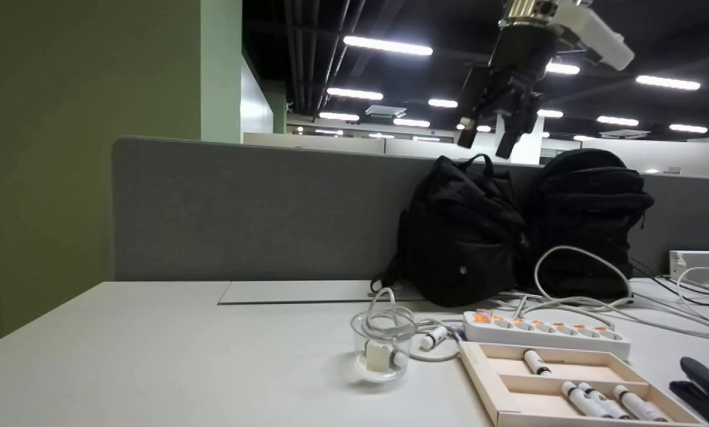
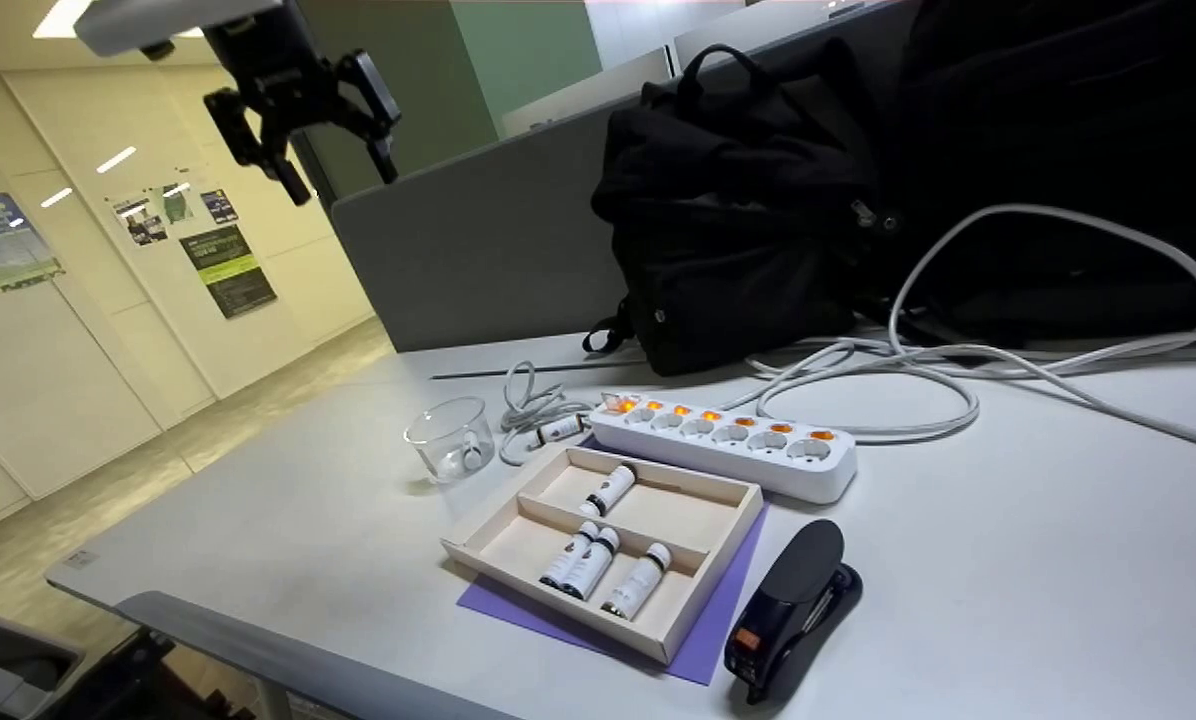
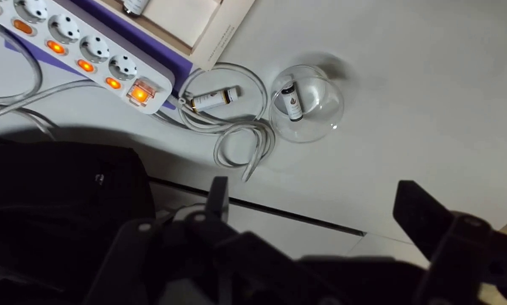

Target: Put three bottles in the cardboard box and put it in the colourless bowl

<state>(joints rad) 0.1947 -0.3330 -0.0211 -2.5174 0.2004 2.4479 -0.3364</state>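
Tool spread wide, empty, up high, prob for clearance; bottle in bowl, likely per the task; four in box.

There are six bottles in all: four in the cardboard box, one in the colourless bowl and one among the cables. The count of boxes is one, and it has two compartments, holding three bottles and one bottle. Of bowls there is one. A single power strip carries six sockets and seven switches, four of them lit orange. One purple sheet, one stapler and two black backpacks share the one tabletop. One end effector with two fingers shows. The cables are too tangled to count.
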